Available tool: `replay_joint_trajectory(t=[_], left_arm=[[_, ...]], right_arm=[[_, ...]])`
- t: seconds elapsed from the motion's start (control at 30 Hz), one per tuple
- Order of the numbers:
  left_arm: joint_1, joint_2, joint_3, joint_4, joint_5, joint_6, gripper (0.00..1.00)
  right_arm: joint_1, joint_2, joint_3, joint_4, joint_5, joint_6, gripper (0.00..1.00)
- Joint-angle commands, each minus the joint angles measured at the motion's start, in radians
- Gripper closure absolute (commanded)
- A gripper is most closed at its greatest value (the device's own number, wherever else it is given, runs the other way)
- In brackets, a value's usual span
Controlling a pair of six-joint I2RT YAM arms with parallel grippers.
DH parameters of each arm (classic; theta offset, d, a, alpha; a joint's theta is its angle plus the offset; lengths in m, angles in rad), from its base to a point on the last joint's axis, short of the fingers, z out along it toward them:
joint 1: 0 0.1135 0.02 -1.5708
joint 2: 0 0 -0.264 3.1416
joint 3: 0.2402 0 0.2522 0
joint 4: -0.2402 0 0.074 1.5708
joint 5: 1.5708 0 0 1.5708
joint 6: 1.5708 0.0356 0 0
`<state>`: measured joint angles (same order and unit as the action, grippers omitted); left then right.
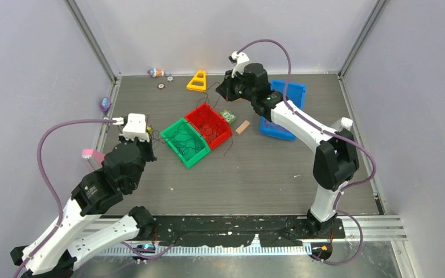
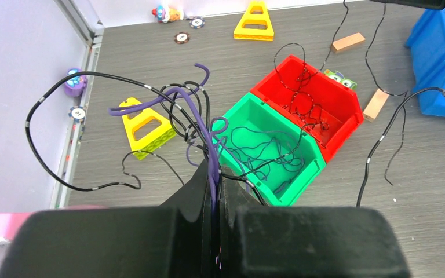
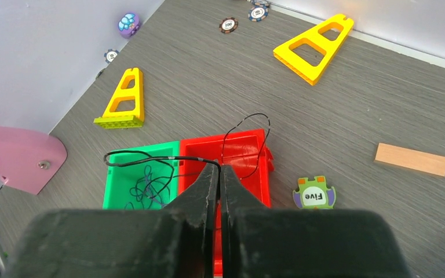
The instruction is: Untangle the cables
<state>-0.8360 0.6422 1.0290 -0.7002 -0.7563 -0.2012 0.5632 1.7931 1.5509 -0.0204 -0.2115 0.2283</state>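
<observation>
Cables (image 2: pixel 211 153) sprout ahead of the left gripper (image 2: pixel 216 185), clamped tight on them (right gripper (image 3: pixel 219 174) pinches one black strand (image 3: pixel 194 159)); mid-separation, next pull apart gently.

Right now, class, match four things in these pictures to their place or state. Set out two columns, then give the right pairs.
1 left gripper
2 green bin
3 blue bin
4 wooden block

A lies flat near the Five token
B partly hidden by the right arm
C shut on purple and black cables
D side by side with the red bin

Pairs: 1-C, 2-D, 3-B, 4-A
</observation>
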Motion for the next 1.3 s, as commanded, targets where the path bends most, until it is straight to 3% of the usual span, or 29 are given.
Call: replay_joint_trajectory(t=[0.0, 0.33, 0.73, 0.87, 1.0, 1.27], left_arm=[[0.003, 0.001, 0.025, 0.033, -0.039, 0.038, 1.00], [0.003, 0.005, 0.013, 0.033, -0.035, 0.034, 1.00], [0.011, 0.028, 0.007, 0.050, -0.045, 0.051, 1.00], [0.016, 0.040, 0.009, 0.053, -0.044, 0.054, 1.00], [0.020, 0.041, 0.005, 0.057, -0.041, 0.050, 1.00], [0.023, 0.037, -0.013, 0.067, -0.003, 0.035, 1.00]], right_arm=[[0.018, 0.061, 0.079, 0.073, 0.008, -0.016, 0.95], [0.039, 0.283, 0.297, 0.124, 0.031, -0.120, 0.94], [0.060, 0.393, 0.275, 0.504, 0.068, -0.222, 0.95], [0.060, 0.422, 0.315, 0.526, 0.063, -0.222, 0.95], [0.061, 0.400, 0.239, 0.580, 0.055, -0.210, 0.94], [0.094, 0.258, -0.101, 0.624, 0.156, -0.163, 0.95]])
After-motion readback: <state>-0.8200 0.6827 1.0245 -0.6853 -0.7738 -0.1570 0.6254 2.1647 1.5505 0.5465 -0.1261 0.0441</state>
